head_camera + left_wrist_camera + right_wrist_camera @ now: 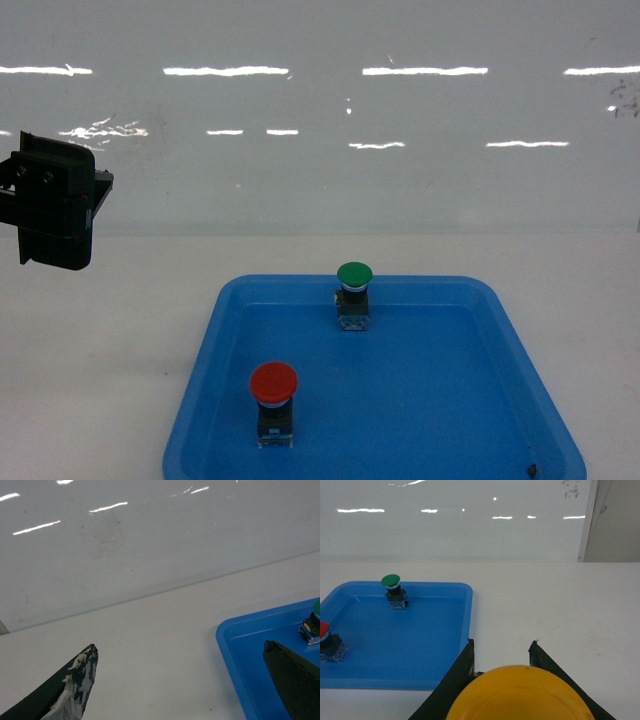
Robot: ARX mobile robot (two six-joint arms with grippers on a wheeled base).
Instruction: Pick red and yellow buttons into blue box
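Note:
The red button (pixel 273 384) stands upright at the front left of a shallow blue tray (pixel 192 420); the right wrist view catches it at its left edge (pixel 324 631). A big yellow button cap (pixel 520 696) fills the space between the right gripper's fingers, so my right gripper (pixel 502 645) is shut on the yellow button, above the white table just right of the tray (pixel 468 611). It is outside the head view. My left gripper (pixel 55 200) hangs open and empty (pixel 180 650) over the table left of the tray. The blue box is out of view.
A green-capped button (pixel 354 276) stands at the back middle of the tray, also visible from the right wrist (pixel 390 582). A glossy white wall runs behind the white table (pixel 100 330). A small dark speck (pixel 533 467) lies at the tray's front right.

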